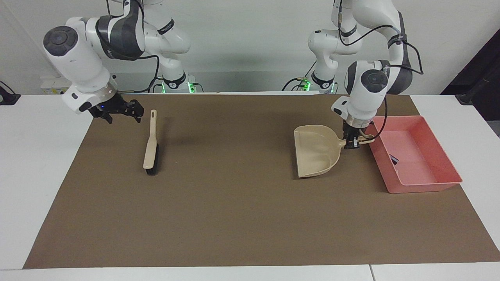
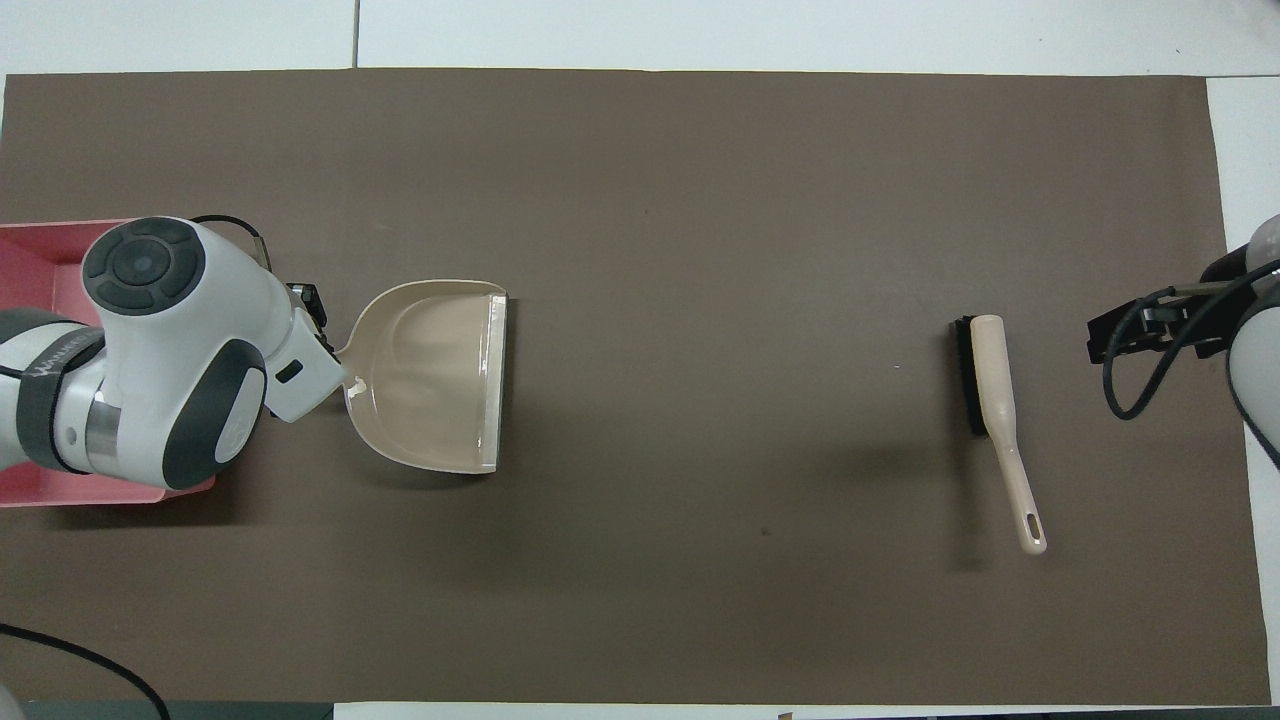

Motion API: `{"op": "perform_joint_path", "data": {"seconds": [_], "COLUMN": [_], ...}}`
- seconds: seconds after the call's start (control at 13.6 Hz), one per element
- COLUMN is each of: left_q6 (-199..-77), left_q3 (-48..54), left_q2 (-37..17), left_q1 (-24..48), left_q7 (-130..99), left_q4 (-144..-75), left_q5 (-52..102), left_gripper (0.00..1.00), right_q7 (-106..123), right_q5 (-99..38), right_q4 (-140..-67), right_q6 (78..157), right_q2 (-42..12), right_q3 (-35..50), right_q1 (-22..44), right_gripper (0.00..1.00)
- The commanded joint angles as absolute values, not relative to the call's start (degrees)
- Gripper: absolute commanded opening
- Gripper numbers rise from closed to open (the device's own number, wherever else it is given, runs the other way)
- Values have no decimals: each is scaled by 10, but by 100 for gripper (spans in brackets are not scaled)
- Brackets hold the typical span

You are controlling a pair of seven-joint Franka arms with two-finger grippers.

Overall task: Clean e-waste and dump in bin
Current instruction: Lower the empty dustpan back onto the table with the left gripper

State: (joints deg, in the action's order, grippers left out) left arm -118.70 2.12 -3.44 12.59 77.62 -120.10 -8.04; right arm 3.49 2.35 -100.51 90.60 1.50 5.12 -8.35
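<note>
The pink bin [image 1: 439,150] stands at the left arm's end of the mat, with a black chip of e-waste [image 1: 393,159] lying inside by its wall. My left gripper [image 1: 353,141] is shut on the handle of the beige dustpan [image 1: 314,150]. The pan lies level, low on the mat beside the bin, toward the table's middle. In the overhead view the dustpan [image 2: 430,375] shows empty, and the left wrist hides part of the bin [image 2: 40,240]. My right gripper [image 1: 122,114] hangs open and empty, above the mat's edge at the right arm's end.
A beige brush [image 1: 150,145] with black bristles lies flat on the brown mat [image 1: 242,210], beside the right gripper; in the overhead view the brush [image 2: 992,390] has its handle pointing toward the robots. White table surrounds the mat.
</note>
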Motion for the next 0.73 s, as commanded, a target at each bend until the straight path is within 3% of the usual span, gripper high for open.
{"op": "perform_joint_path", "data": {"seconds": [0.0,0.15,0.66], "left_q6": [-1211,-1223,-1253], "left_q3": [9,9,10], "left_q2": [-33,-33,-30], "left_q1": [123,105,76], "left_q7": [780,792,807], "left_q4": [-1218,-1228,-1250], "left_q5": [-73,-73,-73], "left_gripper": [0,0,0], "right_q7": [23,19,19], "right_q5": [6,7,7], "right_q4": [-980,-959,-934], "right_q6": [882,875,845], "right_q2": [13,-5,-9], "right_q3": [34,-15,-25], "right_q1": [-77,-32,-34], "right_gripper": [99,99,99]}}
